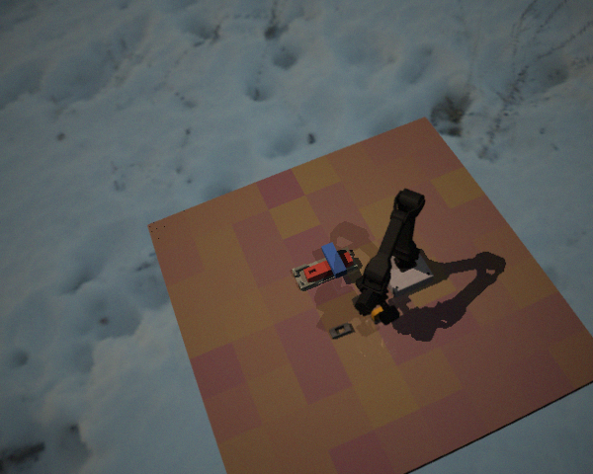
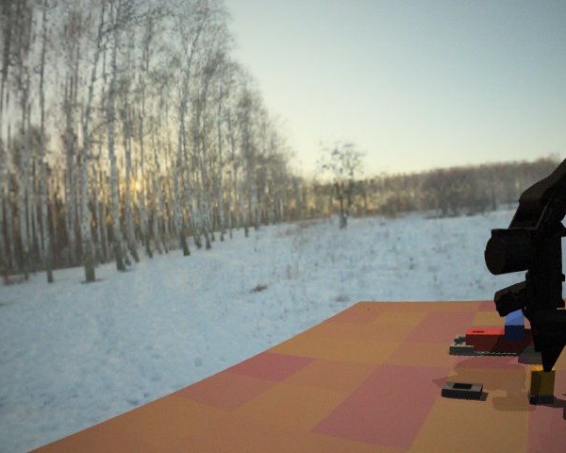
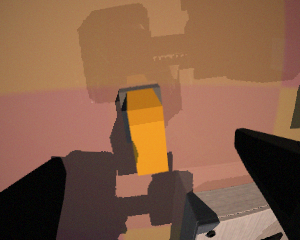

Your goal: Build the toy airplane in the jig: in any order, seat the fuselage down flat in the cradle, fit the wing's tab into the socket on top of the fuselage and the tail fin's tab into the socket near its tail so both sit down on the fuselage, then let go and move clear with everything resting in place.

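Observation:
The red fuselage (image 1: 317, 272) (image 2: 486, 340) lies in the grey cradle (image 1: 299, 283) (image 2: 460, 348) and looks flat. The blue wing (image 1: 334, 259) (image 2: 514, 327) sits across the top of the fuselage; its tab is hidden. A small dark socket shows open on the fuselage's end away from the robot base. The yellow-orange tail fin (image 1: 377, 313) (image 2: 541, 381) (image 3: 151, 145) stands upright in a small dark holder (image 2: 541, 400). My gripper (image 1: 387, 314) (image 2: 548, 367) (image 3: 150, 152) is open and empty, just above the fin, with its fingers spread on either side of it in the wrist view.
A low grey holder (image 1: 333, 334) (image 2: 461, 393) with an empty slot lies near the fin. The pale robot base plate (image 1: 413, 278) (image 3: 240, 206) is close behind the fin, at the lower right of the wrist view. The cradle is across from the fin, beside the arm.

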Controlling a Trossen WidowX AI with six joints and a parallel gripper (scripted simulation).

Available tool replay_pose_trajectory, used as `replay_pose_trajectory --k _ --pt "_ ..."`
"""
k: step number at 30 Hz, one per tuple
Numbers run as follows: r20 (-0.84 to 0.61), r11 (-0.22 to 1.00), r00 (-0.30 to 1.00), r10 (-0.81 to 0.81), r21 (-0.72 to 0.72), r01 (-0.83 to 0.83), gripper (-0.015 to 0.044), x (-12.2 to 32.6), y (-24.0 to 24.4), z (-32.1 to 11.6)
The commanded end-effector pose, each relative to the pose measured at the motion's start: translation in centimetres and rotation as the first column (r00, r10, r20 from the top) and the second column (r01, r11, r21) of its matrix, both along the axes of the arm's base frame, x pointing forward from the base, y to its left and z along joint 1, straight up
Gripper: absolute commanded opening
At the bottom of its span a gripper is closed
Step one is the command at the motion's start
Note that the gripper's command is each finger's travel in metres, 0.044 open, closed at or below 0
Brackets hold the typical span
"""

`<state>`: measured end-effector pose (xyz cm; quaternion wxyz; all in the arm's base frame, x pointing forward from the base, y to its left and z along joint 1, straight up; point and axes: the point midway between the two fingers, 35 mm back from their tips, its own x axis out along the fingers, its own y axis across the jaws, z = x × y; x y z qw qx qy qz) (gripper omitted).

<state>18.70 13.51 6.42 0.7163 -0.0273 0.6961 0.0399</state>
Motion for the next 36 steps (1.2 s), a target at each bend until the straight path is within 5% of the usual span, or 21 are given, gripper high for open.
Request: replay_pose_trajectory --k 1,28,36 --pt "-0.005 1.000 1.000 -0.005 0.000 0.005 0.0440 -0.1 0.0 -0.8" --pt "-0.005 1.000 1.000 -0.005 -0.001 0.005 0.0440 -0.1 0.0 -5.0" --pt "-0.005 1.000 1.000 -0.005 -0.001 0.005 0.0230 -0.1 0.0 -5.0"
